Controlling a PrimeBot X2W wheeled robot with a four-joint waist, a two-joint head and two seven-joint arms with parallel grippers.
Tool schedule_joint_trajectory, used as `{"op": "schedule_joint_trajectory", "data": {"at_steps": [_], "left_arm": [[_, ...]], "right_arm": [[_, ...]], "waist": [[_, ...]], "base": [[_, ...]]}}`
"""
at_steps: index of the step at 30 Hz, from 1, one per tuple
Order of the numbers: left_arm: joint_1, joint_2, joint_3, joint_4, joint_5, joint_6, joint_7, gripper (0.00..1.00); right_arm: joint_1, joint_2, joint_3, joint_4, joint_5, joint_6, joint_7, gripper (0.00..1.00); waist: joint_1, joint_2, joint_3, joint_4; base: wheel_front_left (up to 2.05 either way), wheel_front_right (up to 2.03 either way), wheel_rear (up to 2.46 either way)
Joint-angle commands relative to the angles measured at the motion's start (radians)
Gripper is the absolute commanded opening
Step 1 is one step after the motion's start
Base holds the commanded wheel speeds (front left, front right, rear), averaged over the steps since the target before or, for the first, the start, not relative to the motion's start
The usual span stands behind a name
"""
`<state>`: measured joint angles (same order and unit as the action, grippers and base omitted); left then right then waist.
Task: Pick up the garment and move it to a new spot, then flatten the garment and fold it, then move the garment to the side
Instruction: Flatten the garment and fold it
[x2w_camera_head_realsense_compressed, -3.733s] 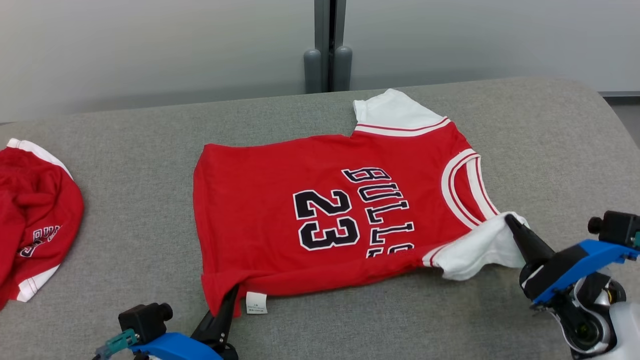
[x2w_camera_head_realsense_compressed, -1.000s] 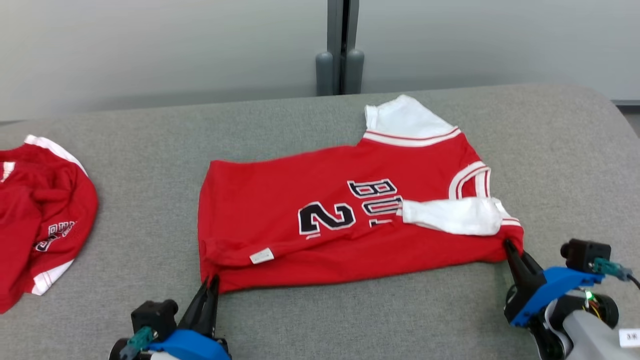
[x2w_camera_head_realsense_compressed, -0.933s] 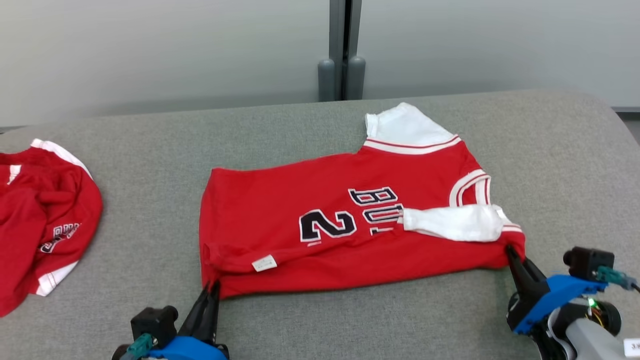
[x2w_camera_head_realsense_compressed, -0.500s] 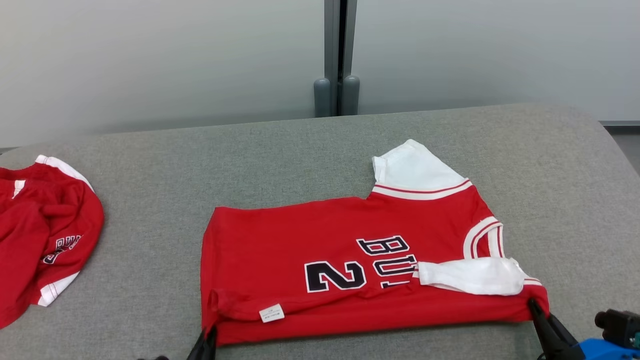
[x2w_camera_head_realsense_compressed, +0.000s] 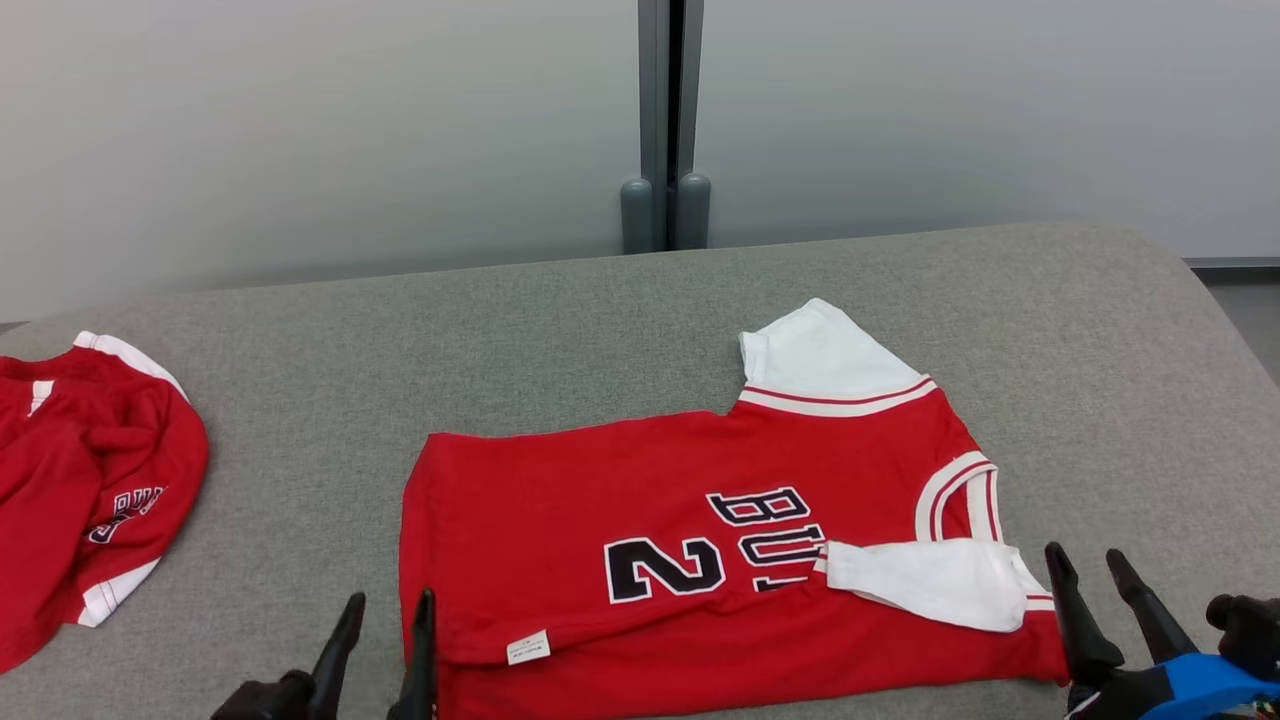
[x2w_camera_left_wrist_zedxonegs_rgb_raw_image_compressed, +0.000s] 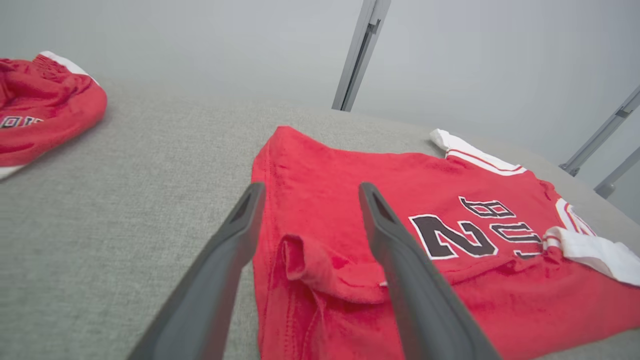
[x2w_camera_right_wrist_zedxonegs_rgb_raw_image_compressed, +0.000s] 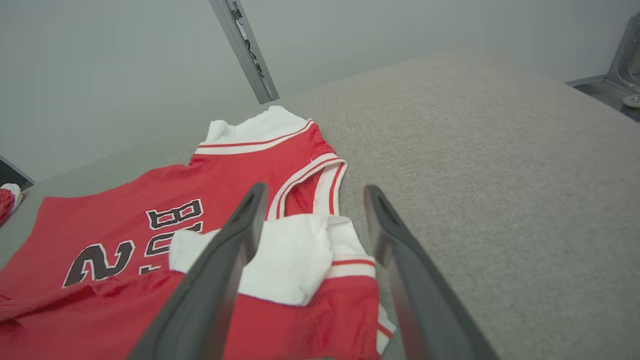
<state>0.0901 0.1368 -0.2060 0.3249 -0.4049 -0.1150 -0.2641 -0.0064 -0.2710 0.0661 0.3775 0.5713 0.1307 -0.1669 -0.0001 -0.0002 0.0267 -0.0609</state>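
Left hand (x2w_camera_head_realsense_compressed: 390, 598) sits at the lower left of the head view, fingers spread, holding nothing. One fingertip is at the near left corner of the red jersey (x2w_camera_head_realsense_compressed: 650, 500), the other over bare grey table (x2w_camera_head_realsense_compressed: 300, 340). Right hand (x2w_camera_head_realsense_compressed: 1082, 553) at lower right is likewise spread and empty, just beside the jersey's near right corner. The jersey lies mid-table, its near long edge folded over onto itself so that part of the number and lettering is covered. One white sleeve (x2w_camera_head_realsense_compressed: 915, 583) is folded across the red; the far sleeve (x2w_camera_head_realsense_compressed: 815, 355) lies flat. A small white label (x2w_camera_head_realsense_compressed: 527, 647) shows on the folded edge. A second red garment (x2w_camera_head_realsense_compressed: 90, 480) is bunched at the table's left end, well apart. Left wrist view: fingers straddle the hem corner, one over table and one over red cloth, with a small raised fold of hem between them; whether either touches the cloth cannot be told. Right wrist view: fingers wide, one over the white sleeve, the other over table just past the shoulder corner.
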Motion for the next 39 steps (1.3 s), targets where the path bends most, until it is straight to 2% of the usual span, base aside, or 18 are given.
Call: {"op": "schedule_joint_trajectory", "data": {"at_steps": [1,6,11,18,25,39], "left_arm": [[-0.023,-0.003,0.018,-0.019,0.01,0.0,0.0,1.0],[-0.041,-0.025,0.104,-0.093,0.057,-0.003,0.0,1.0],[-0.057,-0.052,0.204,-0.16,0.122,0.013,0.0,1.0],[-0.082,-0.068,0.282,-0.177,0.223,0.009,0.0,1.0],[-0.089,-0.068,0.298,-0.125,0.318,0.008,0.0,1.0],[-0.076,-0.08,0.278,-0.051,0.336,-0.001,0.0,1.0]], "right_arm": [[-0.008,0.012,-0.01,-0.017,-0.02,0.0,-0.009,1.0],[-0.037,0.054,-0.031,-0.079,-0.116,0.0,-0.047,1.0],[-0.065,0.112,-0.029,-0.117,-0.198,0.0,-0.085,1.0],[-0.081,0.167,-0.015,-0.157,-0.288,0.0,-0.098,1.0],[-0.066,0.19,-0.017,-0.175,-0.369,0.0,-0.099,1.0],[-0.045,0.213,-0.019,-0.114,-0.436,0.0,-0.099,1.0]], "waist": [[0.0001,0.0002,-0.001,0.0],[0.0001,0.0002,-0.005,0.002],[0.0001,0.0002,-0.006,0.001],[0.0001,0.0002,0.0,0.003],[0.0001,0.0002,-0.001,0.011],[0.0001,0.0002,-0.01,0.027]], "base": [[0.0,0.0,0.0],[0.0,0.0,0.0],[0.0,0.0,0.0],[0.0,0.0,0.0],[0.0,0.0,0.0],[0.0,0.0,0.0]]}}
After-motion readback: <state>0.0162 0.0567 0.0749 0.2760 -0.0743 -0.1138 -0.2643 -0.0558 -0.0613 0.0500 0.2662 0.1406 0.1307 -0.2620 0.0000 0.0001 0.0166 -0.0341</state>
